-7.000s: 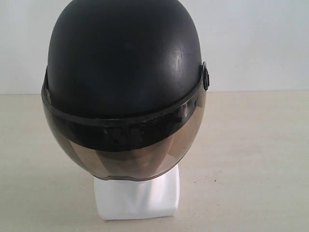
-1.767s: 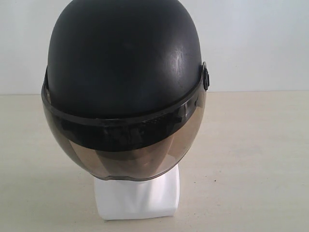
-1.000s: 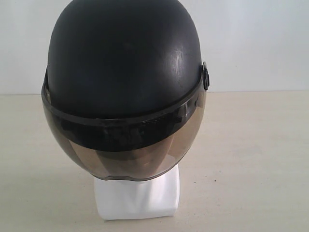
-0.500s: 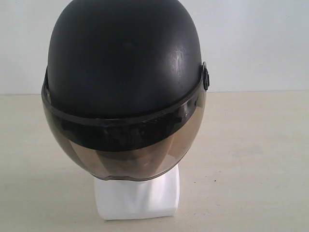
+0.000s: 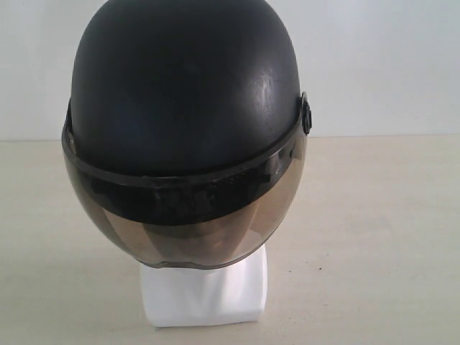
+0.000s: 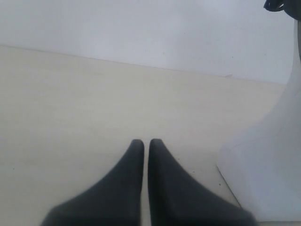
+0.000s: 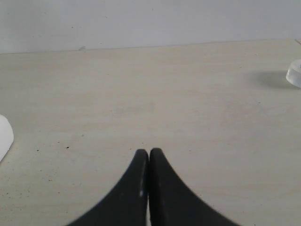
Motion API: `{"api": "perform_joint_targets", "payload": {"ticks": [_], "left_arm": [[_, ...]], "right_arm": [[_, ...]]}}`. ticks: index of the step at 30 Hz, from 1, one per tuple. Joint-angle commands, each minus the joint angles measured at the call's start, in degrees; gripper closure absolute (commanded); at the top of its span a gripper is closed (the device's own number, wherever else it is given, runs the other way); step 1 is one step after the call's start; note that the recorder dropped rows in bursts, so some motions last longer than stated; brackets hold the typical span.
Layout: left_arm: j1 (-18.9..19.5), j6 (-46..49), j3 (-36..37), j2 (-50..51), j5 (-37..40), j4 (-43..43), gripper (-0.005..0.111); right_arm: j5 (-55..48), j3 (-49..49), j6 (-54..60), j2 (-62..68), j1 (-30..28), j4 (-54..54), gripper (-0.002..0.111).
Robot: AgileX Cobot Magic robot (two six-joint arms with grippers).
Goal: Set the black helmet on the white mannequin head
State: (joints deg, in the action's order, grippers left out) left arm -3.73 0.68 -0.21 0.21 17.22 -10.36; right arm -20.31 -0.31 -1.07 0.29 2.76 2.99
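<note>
The black helmet (image 5: 187, 86) sits on the white mannequin head, whose blocky neck base (image 5: 205, 295) shows below the smoky brown visor (image 5: 187, 230). The face is hidden behind the visor. In the left wrist view the neck base (image 6: 268, 165) stands close beside my left gripper (image 6: 143, 142), which is shut with a thin slit between its fingers and holds nothing. My right gripper (image 7: 148, 151) is shut and empty over bare tabletop, with a white edge of the base (image 7: 3, 134) off to one side. Neither gripper shows in the exterior view.
The pale wooden table (image 5: 381, 237) runs back to a white wall (image 5: 381, 65). A small clear round object (image 7: 294, 73) lies on the table at the edge of the right wrist view.
</note>
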Motion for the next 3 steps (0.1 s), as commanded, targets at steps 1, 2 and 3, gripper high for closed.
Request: {"api": "perform_joint_targets", "payload": {"ticks": [1, 2, 3], "left_arm": [[-0.3, 0.4, 0.2, -0.2, 0.2, 0.1, 0.102], [-0.3, 0.4, 0.2, -0.2, 0.2, 0.1, 0.102], [-0.3, 0.4, 0.2, -0.2, 0.2, 0.1, 0.102]], "right_arm": [[0.1, 0.3, -0.1, -0.3, 0.0, 0.2, 0.108], [0.3, 0.3, -0.1, -0.3, 0.0, 0.2, 0.108], [0.3, 0.3, -0.1, -0.3, 0.0, 0.2, 0.108]]}}
